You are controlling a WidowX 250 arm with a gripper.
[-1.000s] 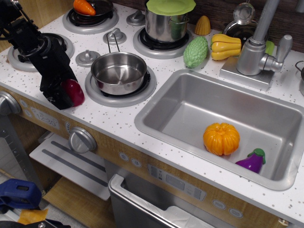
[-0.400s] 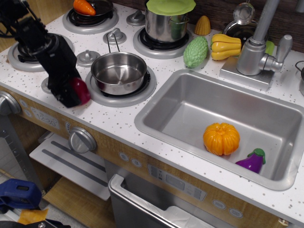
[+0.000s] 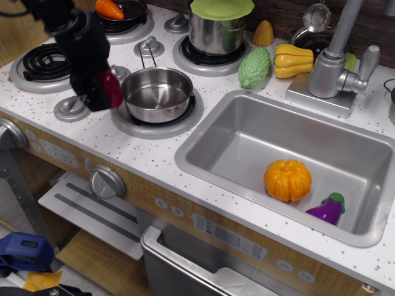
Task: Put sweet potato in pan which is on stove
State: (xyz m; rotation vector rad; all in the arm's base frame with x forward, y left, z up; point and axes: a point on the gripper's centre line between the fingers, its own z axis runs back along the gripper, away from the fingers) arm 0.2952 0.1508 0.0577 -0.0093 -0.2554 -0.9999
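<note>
Maroon potato (image 3: 112, 89) sits clamped in my gripper (image 3: 105, 92), raised just left of the pan (image 3: 155, 94) on the stove (image 3: 142, 145).

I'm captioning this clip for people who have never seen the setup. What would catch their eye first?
The black gripper at the left, holding the dark red sweet potato just beside the rim of the empty steel pan on the front burner of the stove. Next, the bright orange pumpkin lying in the sink, with a purple eggplant beside it.
</note>
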